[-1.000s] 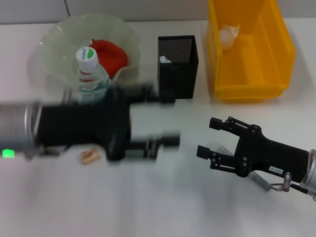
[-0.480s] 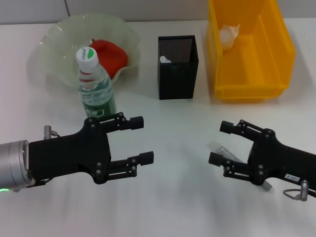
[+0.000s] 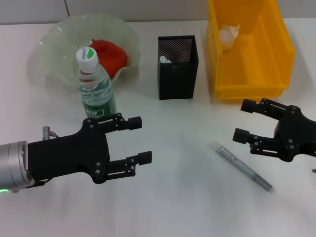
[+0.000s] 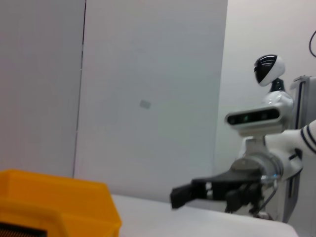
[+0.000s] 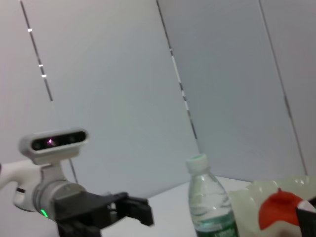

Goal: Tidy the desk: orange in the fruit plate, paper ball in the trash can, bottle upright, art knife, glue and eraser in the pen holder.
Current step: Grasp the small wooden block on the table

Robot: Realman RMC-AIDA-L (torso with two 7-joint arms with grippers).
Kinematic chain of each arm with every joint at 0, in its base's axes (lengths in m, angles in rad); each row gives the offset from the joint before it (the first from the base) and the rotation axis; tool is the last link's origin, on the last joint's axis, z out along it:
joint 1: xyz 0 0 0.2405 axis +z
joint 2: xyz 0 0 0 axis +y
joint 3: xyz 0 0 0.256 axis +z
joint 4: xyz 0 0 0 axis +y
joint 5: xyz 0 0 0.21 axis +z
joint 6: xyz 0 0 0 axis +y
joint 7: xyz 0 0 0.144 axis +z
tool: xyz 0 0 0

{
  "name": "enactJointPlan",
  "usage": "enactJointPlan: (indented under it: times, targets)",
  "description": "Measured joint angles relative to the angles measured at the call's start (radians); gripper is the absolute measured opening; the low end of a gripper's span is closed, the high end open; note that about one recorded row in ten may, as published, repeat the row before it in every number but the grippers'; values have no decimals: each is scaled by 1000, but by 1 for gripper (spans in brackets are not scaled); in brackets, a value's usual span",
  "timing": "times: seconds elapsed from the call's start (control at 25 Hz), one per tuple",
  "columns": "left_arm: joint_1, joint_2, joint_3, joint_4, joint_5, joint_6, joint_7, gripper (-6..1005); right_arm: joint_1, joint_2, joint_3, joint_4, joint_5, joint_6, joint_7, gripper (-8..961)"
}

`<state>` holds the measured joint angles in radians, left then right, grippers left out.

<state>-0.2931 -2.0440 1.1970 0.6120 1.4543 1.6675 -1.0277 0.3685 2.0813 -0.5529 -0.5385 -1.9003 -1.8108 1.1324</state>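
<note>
At the upper left of the head view, the orange (image 3: 109, 54) already sits in the fruit plate (image 3: 54, 34), and just below it the bottle (image 3: 95, 86) stands upright, cap on top, so those two steps look done. At the lower left the left gripper (image 3: 136, 139) hovers over the desk (image 3: 173, 207) with its fingers spread and nothing between them.

In the upper middle stands the pen holder (image 3: 177, 66); something white shows inside at its rim, but what it is cannot be told, so whether glue or eraser is in there stays unclear. Neither shows on the desk.

At the lower middle right lies the art knife (image 3: 241, 166), flat on the desk, well apart from the pen holder. Its long axis runs diagonally, one end toward the upper left, the other toward the lower right. It appears to be one of the pieces left to put away.

At the upper right the paper ball (image 3: 228, 35) rests in the trash can (image 3: 276, 49). At the right edge the right gripper (image 3: 247, 121) is open and empty, just beside the knife's upper side.
</note>
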Motion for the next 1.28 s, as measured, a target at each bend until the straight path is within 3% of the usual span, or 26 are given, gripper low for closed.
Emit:
enactJointPlan:
  times: [0.2, 0.32, 0.4, 0.44, 0.48, 0.6, 0.72, 1.0, 1.12, 1.28]
  targets:
    - [14, 8, -18, 23, 32, -33, -20, 718, 2, 1, -3, -6, -1, -6, -8, 832]
    - [60, 14, -88, 138, 134, -64, -112, 717, 0, 2, -6, 3, -3, -3, -18, 832]
    - [60, 14, -88, 138, 134, -64, -112, 717, -4, 2, -6, 13, -3, 2, -20, 832]
    - [74, 13, -112, 188, 176, -66, -157, 717, -5, 2, -6, 18, -3, 3, -22, 832]
    - [106, -2, -164, 389, 344, -71, -357, 716, -7, 2, -6, 23, -3, 4, -25, 832]
    - [113, -23, -168, 577, 525, -71, -552, 715, -9, 2, -4, 46, -3, 8, -50, 832]
    - [103, -29, -110, 702, 646, -67, -718, 714, -7, 2, -6, 64, 0, 23, -63, 832]
    - [67, -29, 198, 921, 870, -135, -1043, 713, 2, 2, -6, 92, -3, 60, -74, 833]
    - [27, -30, 291, 960, 927, -146, -1130, 714, 2, 2, -6, 96, -3, 65, -74, 833]
    - [-30, -30, 332, 952, 982, -158, -1186, 714, 2, 2, -6, 103, -1, 70, -74, 833]
